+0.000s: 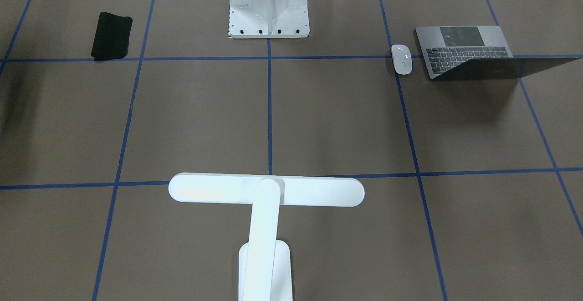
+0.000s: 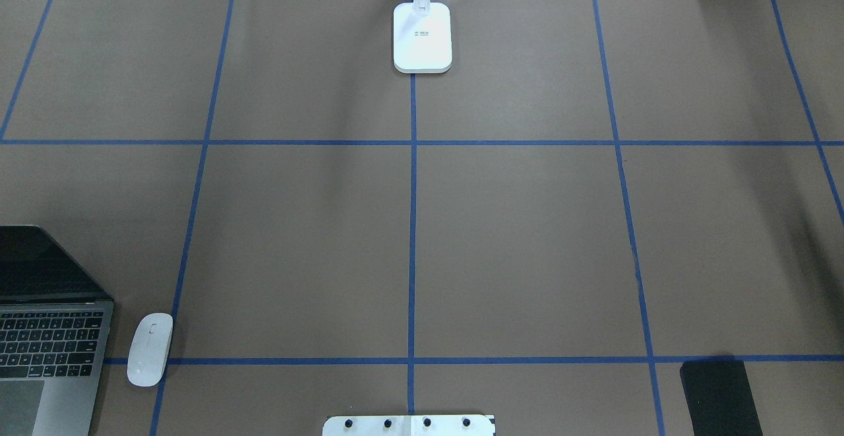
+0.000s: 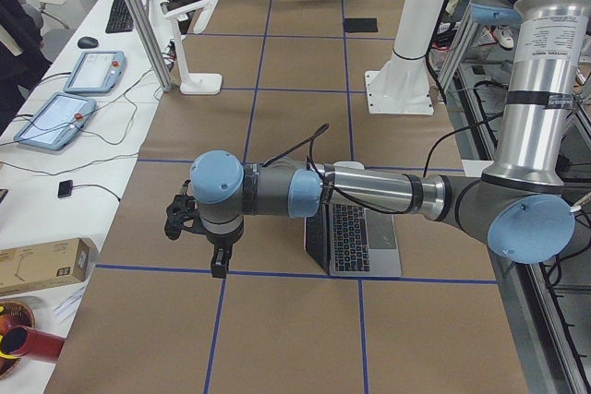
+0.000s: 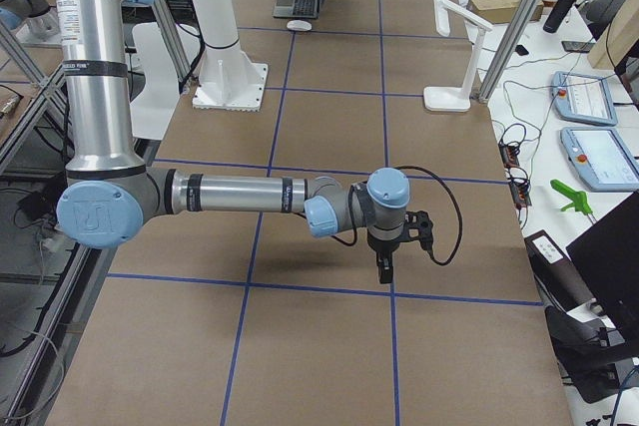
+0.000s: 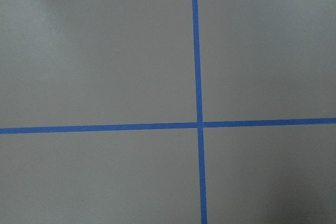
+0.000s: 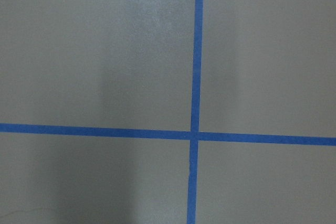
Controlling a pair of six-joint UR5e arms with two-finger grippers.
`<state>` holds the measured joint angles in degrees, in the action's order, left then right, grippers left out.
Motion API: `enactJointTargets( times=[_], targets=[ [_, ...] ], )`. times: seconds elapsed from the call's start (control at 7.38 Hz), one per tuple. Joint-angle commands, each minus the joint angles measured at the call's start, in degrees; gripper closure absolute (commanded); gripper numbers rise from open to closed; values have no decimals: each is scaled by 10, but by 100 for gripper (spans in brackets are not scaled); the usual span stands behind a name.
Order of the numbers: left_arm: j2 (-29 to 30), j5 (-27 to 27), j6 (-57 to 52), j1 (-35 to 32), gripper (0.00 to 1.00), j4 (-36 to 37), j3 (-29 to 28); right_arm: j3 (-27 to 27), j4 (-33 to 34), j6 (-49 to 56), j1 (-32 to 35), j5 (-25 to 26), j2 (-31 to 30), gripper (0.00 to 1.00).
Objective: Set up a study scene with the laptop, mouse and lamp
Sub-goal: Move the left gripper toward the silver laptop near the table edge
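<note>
The laptop (image 1: 469,50) stands open on the robot's left near side, its dark keys (image 2: 46,340) showing. Just beside it lies the white mouse (image 1: 401,59) (image 2: 150,349). The white T-shaped lamp (image 1: 266,191) stands at the far middle edge, with its base (image 2: 422,37) on the centre tape line. My left gripper (image 3: 219,269) hangs over bare paper out past the laptop (image 3: 355,237). My right gripper (image 4: 384,274) hangs over bare paper at the table's other end. I cannot tell whether either is open or shut. Both wrist views show only paper and tape.
A black mat (image 1: 111,34) (image 2: 719,396) lies on the robot's right near side. The white mounting bracket (image 1: 268,9) stands bolted at the near middle. Blue tape lines (image 2: 413,225) divide the brown paper. Teach pendants (image 4: 589,97) and cables lie on the side bench.
</note>
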<state>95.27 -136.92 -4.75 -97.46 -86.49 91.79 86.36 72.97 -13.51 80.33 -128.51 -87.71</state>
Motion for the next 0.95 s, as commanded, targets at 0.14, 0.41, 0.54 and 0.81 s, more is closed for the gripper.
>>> enactJointTargets(
  times=[0.14,0.41,0.54,0.81],
  targets=[
    [-1,0,1,0,1,3,8,8,-6,0,-4,3,-6,0],
    [-4,0,2,-4,1,23,15,7,0,-3,-6,32,-17,0],
    [-7,0,3,-5,1,23,16,7,0,-6,-7,33,-19,0],
    [-43,-2,83,-5,1,22,41,21,0,0,-23,34,-26,0]
  ],
)
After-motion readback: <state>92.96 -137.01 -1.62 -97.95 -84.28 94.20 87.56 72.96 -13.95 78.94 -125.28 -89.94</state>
